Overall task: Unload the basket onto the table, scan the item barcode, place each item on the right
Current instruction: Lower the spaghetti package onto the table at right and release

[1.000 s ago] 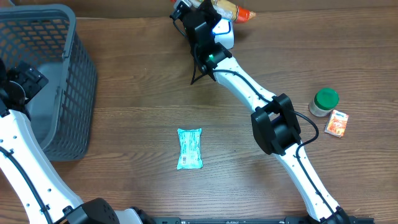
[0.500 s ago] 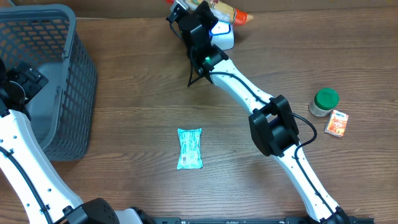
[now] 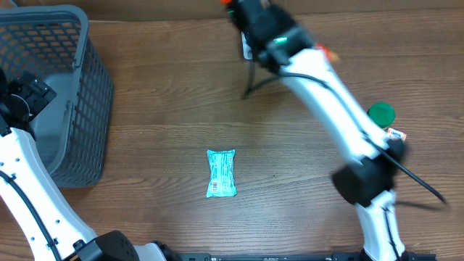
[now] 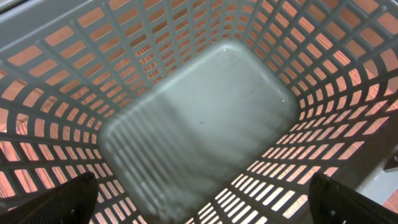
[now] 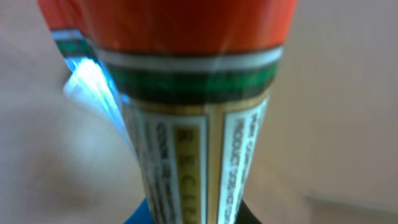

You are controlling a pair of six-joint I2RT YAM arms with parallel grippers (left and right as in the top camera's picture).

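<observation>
Orange wrapper end, green band and a printed paper label fill the right wrist view: the plastic packet sits dead centre, so close that the fingers barely show. You can take it that the right gripper is pinching it. Expect a long, fairly light, crinkly plastic packet that may swivel in the pinch. Grip it low on the body, clear of the label, so the barcode is left bare. No barcode shows on this face.

Overhead, your right gripper is a blur at the top centre of the frame, above the desk; the packet is lost in that blur.

Left wrist view: your left gripper hangs spread wide over the grey basket.
</observation>
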